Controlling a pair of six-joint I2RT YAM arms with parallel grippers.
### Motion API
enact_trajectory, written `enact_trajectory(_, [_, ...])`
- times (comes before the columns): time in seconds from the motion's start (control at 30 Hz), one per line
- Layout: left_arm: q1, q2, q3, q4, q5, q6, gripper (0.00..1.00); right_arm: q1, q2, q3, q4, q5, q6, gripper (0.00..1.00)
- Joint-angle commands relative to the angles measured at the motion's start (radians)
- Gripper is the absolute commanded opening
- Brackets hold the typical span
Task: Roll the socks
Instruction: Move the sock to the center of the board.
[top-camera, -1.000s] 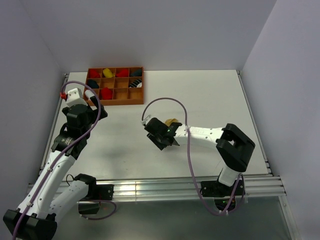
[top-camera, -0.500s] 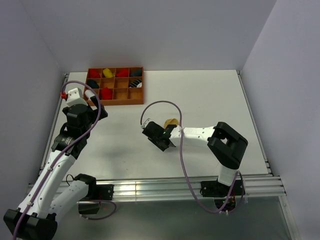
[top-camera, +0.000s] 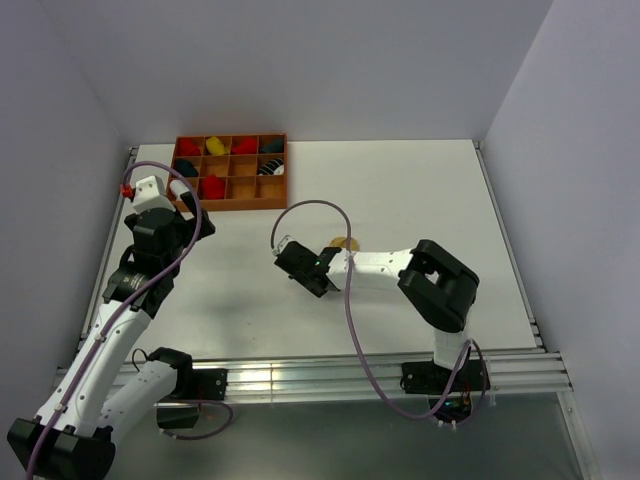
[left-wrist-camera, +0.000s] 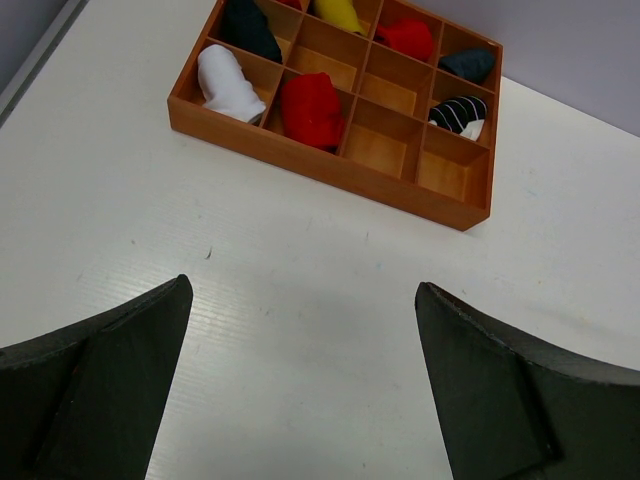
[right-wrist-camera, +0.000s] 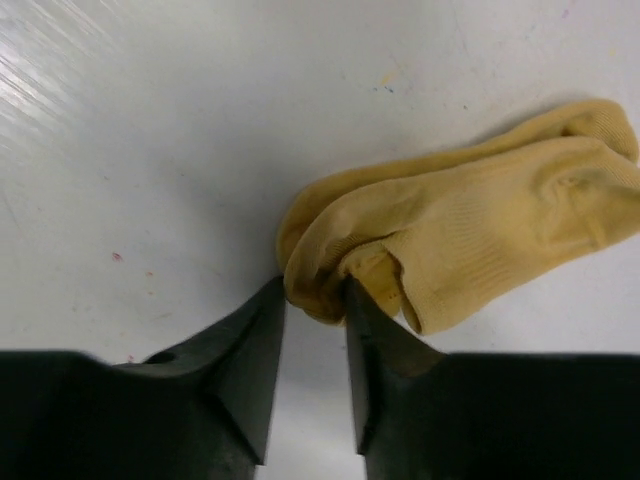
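Tan-yellow sock (right-wrist-camera: 480, 235) lies flat on the table (right-wrist-camera: 150, 120), stretching up and rightward from the right gripper (right-wrist-camera: 312, 292), which pinches its folded near end. Left gripper (left-wrist-camera: 302, 290) hangs open, far off by the tray (left-wrist-camera: 330, 170).

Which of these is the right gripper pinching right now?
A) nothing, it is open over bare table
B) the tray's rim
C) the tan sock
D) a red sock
C: the right wrist view shows the right gripper with its fingers closed on a folded edge of the tan sock.
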Motion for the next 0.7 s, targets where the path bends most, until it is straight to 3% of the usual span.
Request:
enact_trajectory(0.0, [0.006, -0.002, -0.009, 0.03, 0.012, -0.003, 0.99, 0.008, 0.057, 0.019, -0.029, -0.029, 0.014, 0.35])
enact_trajectory(0.23, [0.007, -0.005, -0.009, 0.034, 0.019, -0.002, 1.0, 0.009, 0.105, 0.092, -0.063, -0.122, 0.039, 0.02])
enact_trajectory(0.53, [0.007, -0.01, -0.015, 0.055, 0.088, -0.006, 0.99, -0.024, 0.051, 0.16, 0.024, -0.405, 0.099, 0.0])
enact_trajectory(0.67, [0.007, -0.01, -0.029, 0.055, 0.176, -0.046, 1.0, -0.084, 0.016, 0.125, 0.096, -0.63, 0.151, 0.0])
